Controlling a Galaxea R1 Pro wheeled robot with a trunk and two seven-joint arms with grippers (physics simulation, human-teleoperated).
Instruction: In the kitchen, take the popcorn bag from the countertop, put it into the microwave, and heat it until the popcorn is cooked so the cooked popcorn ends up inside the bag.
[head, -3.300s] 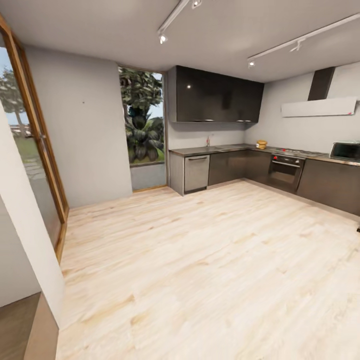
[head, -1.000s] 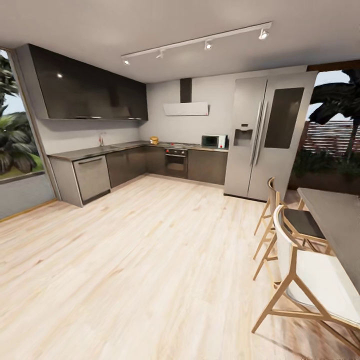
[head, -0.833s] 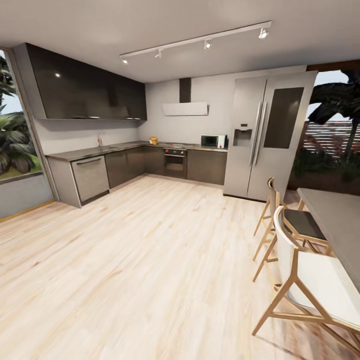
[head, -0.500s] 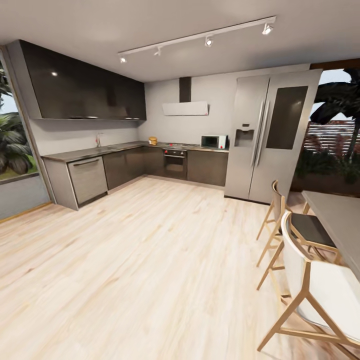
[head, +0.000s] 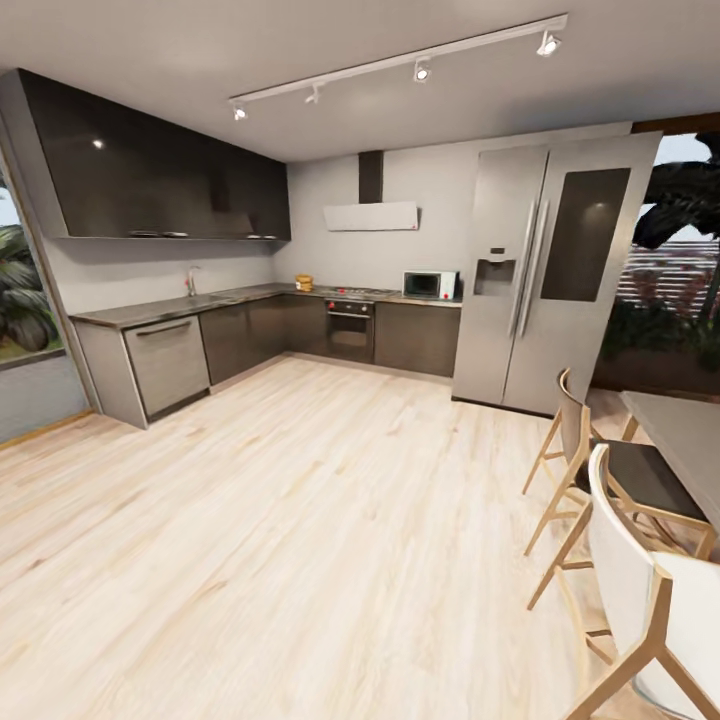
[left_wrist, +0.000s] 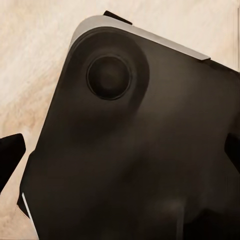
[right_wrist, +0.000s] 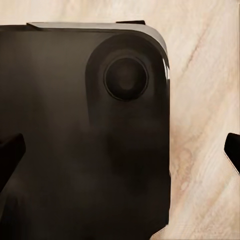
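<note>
Far across the room, the popcorn bag (head: 304, 283) is a small tan shape on the grey countertop (head: 225, 296), just left of the hob. The pale microwave (head: 430, 285) stands on the same worktop's right end, beside the fridge, with its door closed. In the left wrist view my left gripper (left_wrist: 120, 155) is open, its dark fingertips (left_wrist: 9, 159) at the frame's edges over my own dark base. In the right wrist view my right gripper (right_wrist: 120, 150) is also open above the base and the wood floor, holding nothing.
A steel oven (head: 349, 328) sits under the hob, and a dishwasher (head: 165, 364) ends the left cabinet run. A tall steel fridge (head: 545, 270) stands at right. Wooden chairs (head: 600, 480) and a grey table (head: 685, 435) crowd the near right. Pale wood floor (head: 300, 500) stretches ahead.
The camera turned right from the glass door to face the kitchen, then moved closer. The cabinets and fridge look larger and the chairs slid right. Nothing in the room itself moved.
</note>
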